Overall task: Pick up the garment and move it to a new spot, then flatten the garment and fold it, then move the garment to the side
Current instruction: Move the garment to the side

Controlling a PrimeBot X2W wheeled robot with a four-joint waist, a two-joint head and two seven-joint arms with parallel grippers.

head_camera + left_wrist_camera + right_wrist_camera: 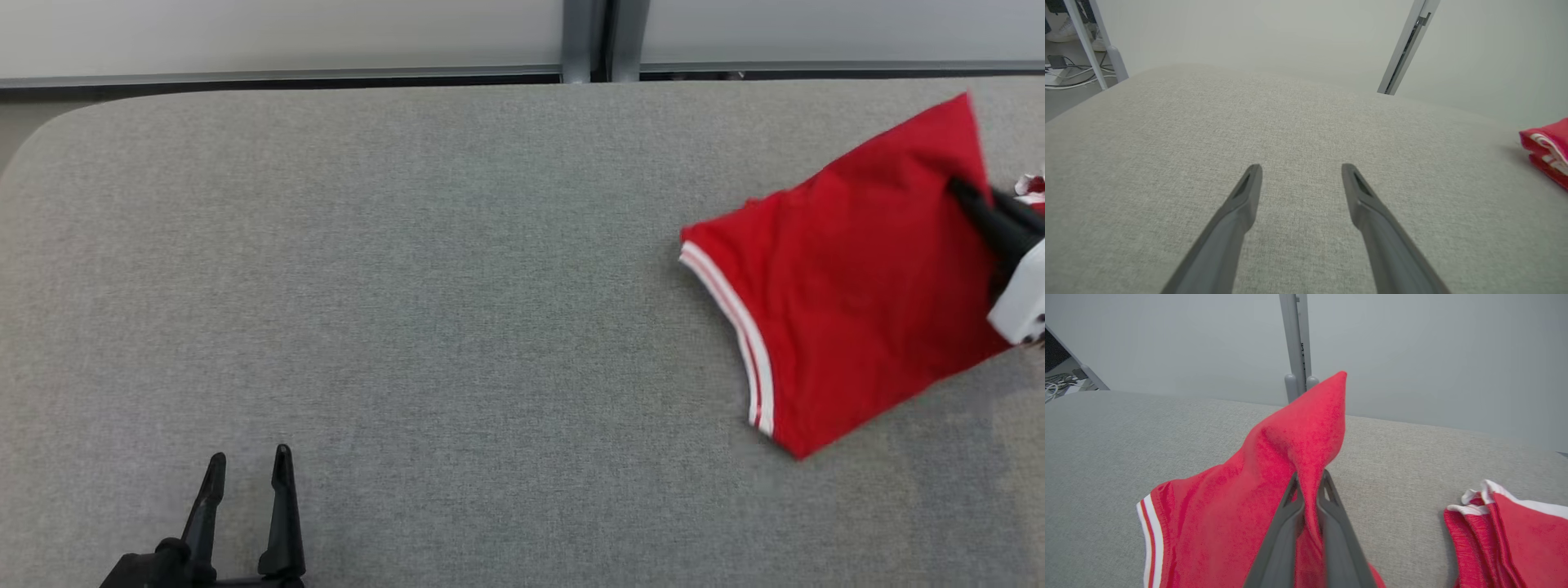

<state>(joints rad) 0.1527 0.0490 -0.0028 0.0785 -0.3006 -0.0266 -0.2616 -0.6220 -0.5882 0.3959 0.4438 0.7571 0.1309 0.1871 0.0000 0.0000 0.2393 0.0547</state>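
Right gripper pinching the folded red garment at the right end of the tabletop.

The right gripper (1309,477) is clamped narrow on a raised peak of the red garment (849,278), which lies folded at the right end of the tabletop (408,286). The left gripper (250,454) hangs wide and empty, well apart at the near left. The pinch seems to catch only the upper cloth, so a sideways pull could peel the fold open or let the cloth slip free. A second folded garment (1515,539) lies near and could be snagged. Count: two garments, two grippers, one tabletop.
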